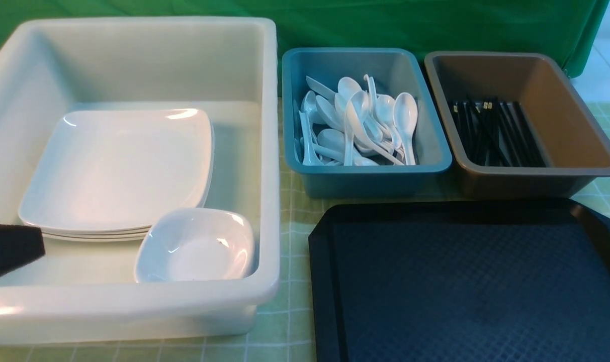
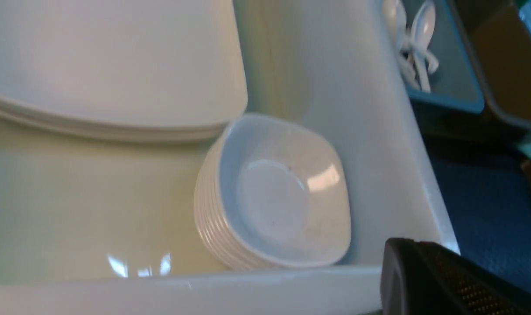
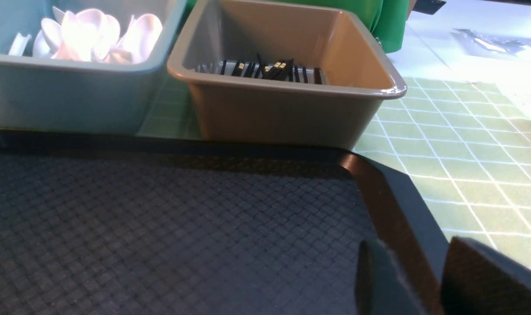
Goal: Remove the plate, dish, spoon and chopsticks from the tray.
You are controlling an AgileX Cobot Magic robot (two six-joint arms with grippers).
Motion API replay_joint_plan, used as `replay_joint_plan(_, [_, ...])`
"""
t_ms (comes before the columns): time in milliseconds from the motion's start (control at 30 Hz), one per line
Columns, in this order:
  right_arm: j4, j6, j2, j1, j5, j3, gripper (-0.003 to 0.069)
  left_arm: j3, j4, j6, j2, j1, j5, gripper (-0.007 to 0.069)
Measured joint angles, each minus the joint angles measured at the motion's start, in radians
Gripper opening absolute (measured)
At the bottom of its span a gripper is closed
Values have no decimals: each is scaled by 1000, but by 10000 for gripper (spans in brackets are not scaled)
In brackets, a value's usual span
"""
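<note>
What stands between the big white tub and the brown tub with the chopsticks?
The blue bin full of white spoons stands between the white tub and the brown tub, as the front view shows.

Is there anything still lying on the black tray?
No, the front view shows the tray with only its bare diamond-textured surface, no tableware on the visible part.

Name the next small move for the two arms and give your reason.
Probably just pull both arms back to rest. The tray looks bare, with plates and dishes stacked in the white tub, spoons in the blue bin and chopsticks in the brown bin, so nothing seems left to clear.
</note>
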State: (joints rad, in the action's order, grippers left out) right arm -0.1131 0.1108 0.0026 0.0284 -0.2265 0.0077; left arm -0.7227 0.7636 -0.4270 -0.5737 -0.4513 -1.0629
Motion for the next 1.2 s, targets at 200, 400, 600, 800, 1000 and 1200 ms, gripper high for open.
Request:
replay_joint_plan(200, [0,0,0,0,0,0,227,10,1,0,197,0,90,-12])
replay_joint_plan(400, [0,0,0,0,0,0,235,10,-13,-50,304,0,104,-12])
replay_joint_plan(600, [0,0,0,0,0,0,237,11,-53,-159,314,0,224,-12])
replay_joint_plan(800, [0,0,0,0,0,0,238,13,-61,-174,312,0,283,-12])
replay_joint_plan(1000, [0,0,0,0,0,0,239,94,-57,-152,330,0,322,-12])
replay_joint_plan(1200, [0,0,0,0,0,0,239,215,-200,-34,390,23,418,-12])
